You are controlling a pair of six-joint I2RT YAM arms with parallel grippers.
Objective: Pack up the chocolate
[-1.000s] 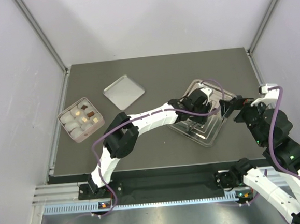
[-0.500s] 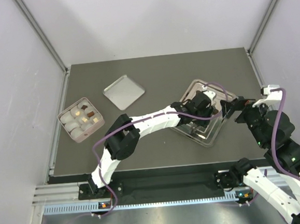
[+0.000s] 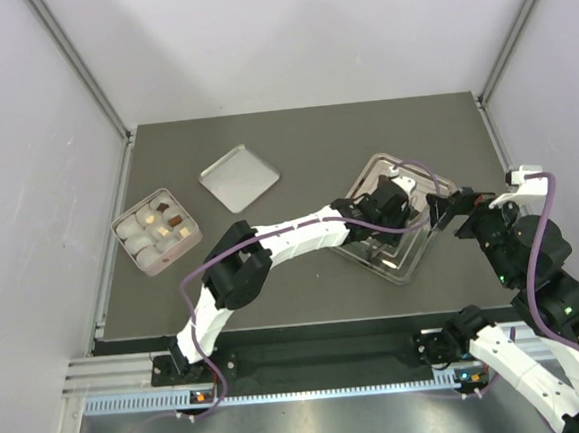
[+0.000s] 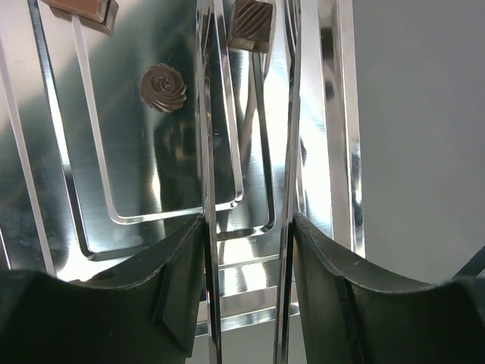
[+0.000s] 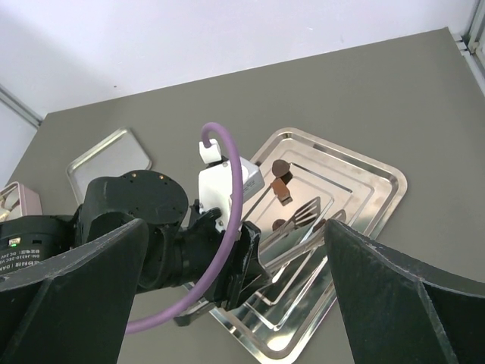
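My left gripper (image 3: 394, 216) is shut on a pair of metal tongs (image 4: 206, 152) and holds them over the silver tray (image 3: 404, 273). In the left wrist view a brown swirl chocolate (image 4: 161, 86) lies left of the tong arms, a square brown piece (image 4: 251, 23) sits between their tips, and another piece (image 4: 79, 7) lies at the top left. In the right wrist view three brown pieces (image 5: 283, 189) lie on the tray (image 5: 379, 171) by the tong tips (image 5: 307, 214). My right gripper (image 3: 447, 209) is open and empty at the tray's right edge.
A pink box (image 3: 155, 230) with compartments holding white and brown pieces stands at the left of the table. A flat silver lid (image 3: 238, 176) lies behind it. The left arm stretches across the table's middle.
My left gripper has shifted a little to the right over the tray with the tongs. My right gripper has stayed about where it was.
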